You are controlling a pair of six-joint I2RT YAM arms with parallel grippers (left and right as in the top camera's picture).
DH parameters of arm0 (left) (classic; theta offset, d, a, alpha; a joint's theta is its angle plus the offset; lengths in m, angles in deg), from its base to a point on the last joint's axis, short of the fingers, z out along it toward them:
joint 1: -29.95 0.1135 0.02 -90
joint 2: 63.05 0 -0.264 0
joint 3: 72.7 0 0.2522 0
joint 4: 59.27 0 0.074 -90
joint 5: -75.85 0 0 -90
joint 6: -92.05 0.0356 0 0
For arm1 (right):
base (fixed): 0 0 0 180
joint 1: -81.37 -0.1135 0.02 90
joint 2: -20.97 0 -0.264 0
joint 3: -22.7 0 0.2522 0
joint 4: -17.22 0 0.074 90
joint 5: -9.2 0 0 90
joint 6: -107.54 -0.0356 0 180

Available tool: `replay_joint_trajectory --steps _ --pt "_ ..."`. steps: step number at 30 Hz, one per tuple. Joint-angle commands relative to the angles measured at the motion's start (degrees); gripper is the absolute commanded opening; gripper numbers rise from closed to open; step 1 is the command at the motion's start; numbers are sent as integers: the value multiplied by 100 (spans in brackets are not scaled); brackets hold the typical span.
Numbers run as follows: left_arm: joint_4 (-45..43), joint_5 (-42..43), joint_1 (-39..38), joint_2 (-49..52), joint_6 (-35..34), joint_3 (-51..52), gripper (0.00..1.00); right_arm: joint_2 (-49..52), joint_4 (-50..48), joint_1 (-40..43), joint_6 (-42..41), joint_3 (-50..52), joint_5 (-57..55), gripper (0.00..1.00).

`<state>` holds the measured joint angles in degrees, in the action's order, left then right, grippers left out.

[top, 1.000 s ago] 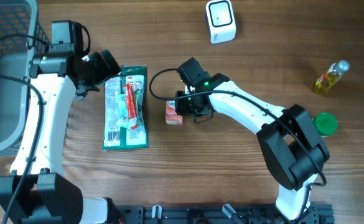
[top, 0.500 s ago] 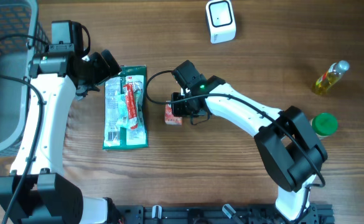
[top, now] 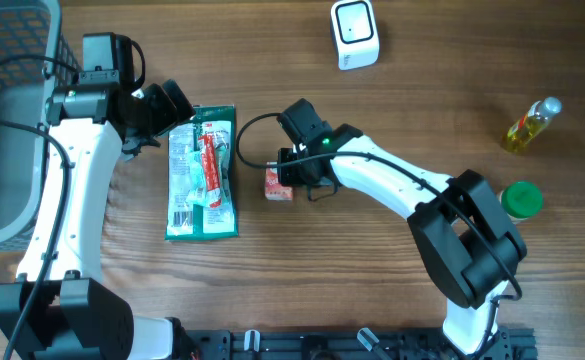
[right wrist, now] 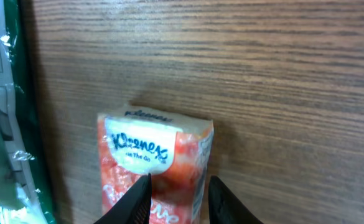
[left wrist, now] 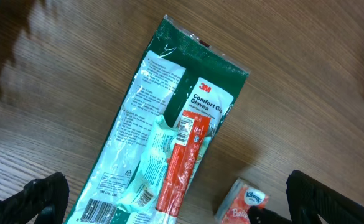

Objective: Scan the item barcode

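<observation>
Here, the small tissue pack (top: 278, 186) lies flat on the wooden table (top: 322, 285), just right of the green glove package (top: 202, 172). The right end effector (top: 296, 178) sits over the pack's right end. In its wrist view its fingers (right wrist: 138, 199) stand a little apart with part of the pack between them, but I cannot tell whether they clamp it. The left end effector (top: 162, 112) hangs at the glove package's top left corner, jaws spread wide and gripping nothing. The white scanner (top: 354, 35) stands well apart, near the table's far edge.
</observation>
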<state>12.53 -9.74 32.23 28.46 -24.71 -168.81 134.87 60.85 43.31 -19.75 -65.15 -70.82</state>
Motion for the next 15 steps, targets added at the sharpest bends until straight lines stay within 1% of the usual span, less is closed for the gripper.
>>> replay_joint_trajectory --steps 1,2,3,4,5,7,9,10,12,14,15 --pt "-2 4 24 -4 107 -17 100 103 -114 20 -63 247 -4 25" --pt "0 4 24 -4 107 -17 100 101 -133 20 -66 247 52 25" --pt "-2 4 24 -4 107 -17 100 101 -151 22 -63 247 61 22" --pt "-2 4 24 -4 107 -17 100 96 -192 22 -63 247 61 8" --pt "0 4 24 -4 107 -17 100 50 -238 35 -57 210 74 4" --pt "0 7 24 -4 107 -17 100 -173 -170 116 114 35 240 4" --pt "-2 4 24 -4 107 -17 100 -564 -111 205 597 -70 221 4" --pt "-2 7 24 -4 107 -17 100 -907 -13 227 1121 -70 -79 4" --pt "0 4 24 -4 107 -17 100 -1272 236 225 1469 -70 -721 4" --pt "0 4 24 -4 107 -17 100 -1635 597 225 2256 -70 -1405 4" --pt "-2 4 24 -4 107 -17 100 -1738 881 225 2618 -70 -1945 4"
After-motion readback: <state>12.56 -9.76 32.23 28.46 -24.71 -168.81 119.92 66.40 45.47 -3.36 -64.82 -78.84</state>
